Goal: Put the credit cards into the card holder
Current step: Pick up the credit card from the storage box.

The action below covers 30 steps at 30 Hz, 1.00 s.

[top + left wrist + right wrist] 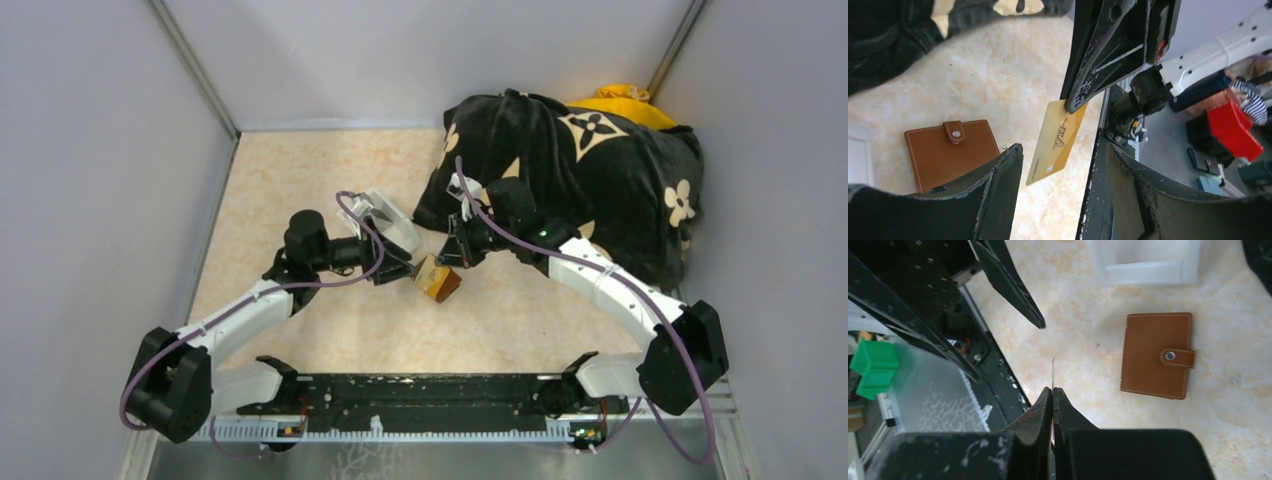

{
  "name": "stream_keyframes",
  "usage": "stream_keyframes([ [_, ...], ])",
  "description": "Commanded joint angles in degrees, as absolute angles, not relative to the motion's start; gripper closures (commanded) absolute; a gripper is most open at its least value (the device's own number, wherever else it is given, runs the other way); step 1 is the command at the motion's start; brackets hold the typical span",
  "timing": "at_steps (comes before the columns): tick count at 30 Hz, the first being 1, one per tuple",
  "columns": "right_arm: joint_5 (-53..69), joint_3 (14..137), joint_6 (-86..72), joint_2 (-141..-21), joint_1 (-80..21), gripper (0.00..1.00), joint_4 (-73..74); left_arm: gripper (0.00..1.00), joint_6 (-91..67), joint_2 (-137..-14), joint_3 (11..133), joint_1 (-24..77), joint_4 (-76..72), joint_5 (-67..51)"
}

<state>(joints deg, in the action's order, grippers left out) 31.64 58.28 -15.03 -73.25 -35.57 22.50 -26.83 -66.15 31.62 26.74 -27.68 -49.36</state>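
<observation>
A gold credit card [1057, 141] hangs above the table by its top corner, with my right gripper [1053, 390] shut on it. In the right wrist view the card [1053, 372] shows only as a thin edge. My left gripper [1062, 150] is open, one finger on each side of the card's lower end, with a gap on both sides. The card holder [948, 155], a brown leather wallet with its snap tab fastened, lies flat on the table beside the left finger. From above, both grippers [400, 268] [447, 255] meet over the card holder [442, 284].
A clear plastic tray [1143, 262] [390, 222] sits just beyond the wallet. A black blanket with tan flower marks [570, 180] is heaped at the back right over something yellow [615, 100]. Grey walls close in the table on three sides.
</observation>
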Motion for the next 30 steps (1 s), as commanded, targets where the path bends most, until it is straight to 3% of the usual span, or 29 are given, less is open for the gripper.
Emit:
stream_keyframes([
  [1,38.70,58.02,-17.79,-71.13,-34.34,1.00,15.43,0.32,-19.20,-68.27,35.29,29.55,-21.28,-51.25],
  [10,43.42,57.78,-19.39,-73.37,-33.51,1.00,12.08,0.35,-17.87,-71.38,36.13,30.15,-21.01,-51.67],
  [19,45.17,58.15,-19.65,-76.76,-32.68,1.00,11.09,0.62,-17.81,-74.93,37.87,30.29,-21.77,-55.68],
  [26,46.41,58.45,-20.49,-78.71,-30.54,1.00,9.90,1.00,-18.54,-77.10,38.23,30.39,-22.50,-58.43],
  [29,45.84,58.80,-20.46,-79.20,-29.22,1.00,10.06,1.00,-18.57,-77.27,38.17,30.24,-22.58,-58.56],
  [30,45.14,58.82,-20.48,-79.03,-28.70,0.92,10.08,1.00,-18.69,-77.20,38.16,30.24,-22.63,-58.23],
])
